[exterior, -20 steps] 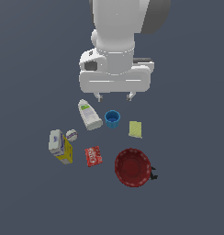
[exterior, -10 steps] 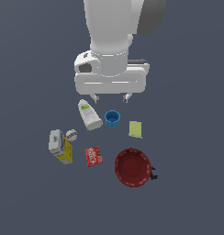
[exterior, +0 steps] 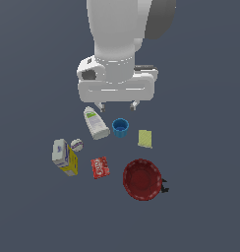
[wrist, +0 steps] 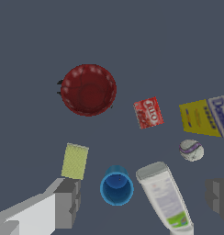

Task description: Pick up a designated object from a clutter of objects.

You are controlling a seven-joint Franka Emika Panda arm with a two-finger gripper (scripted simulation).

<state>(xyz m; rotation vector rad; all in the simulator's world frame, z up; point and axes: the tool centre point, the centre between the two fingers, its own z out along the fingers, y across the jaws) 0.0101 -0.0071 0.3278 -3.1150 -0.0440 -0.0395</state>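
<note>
— Where does the gripper (exterior: 117, 105) hang, and how do its fingers stand?

— It hangs above the clutter in the exterior view, at about twelve o'clock from the blue cup (exterior: 120, 127). Its two fingertips (exterior: 100, 105) poke out below the white hand body, set wide apart with nothing between them. In the wrist view the grey pads (wrist: 68, 202) also sit far apart, with the cup and the white bottle (wrist: 165, 196) showing in the gap below them.

— And the yellow carton (exterior: 64, 157)?

— In the exterior view it lies at about eight o'clock from the cup, the farthest item toward that view's left. It rests on the dark floor, free of the gripper, with its pale label panel facing up and a yellow side showing. The small white ball (exterior: 76, 145) sits just beside it at about one o'clock. In the wrist view the carton is partly cut off by the edge of the picture.

— What else lies around?

— The white bottle lies tilted just beside the cup at about nine o'clock. The pale yellow pad (exterior: 145, 139) is near the cup at about four o'clock. The red packet (exterior: 100, 167) lies flat at about three o'clock from the carton, and the red bowl (exterior: 141, 179) sits at about four o'clock from the packet, with a small dark thing (exterior: 164, 186) I cannot identify at its rim.
</note>
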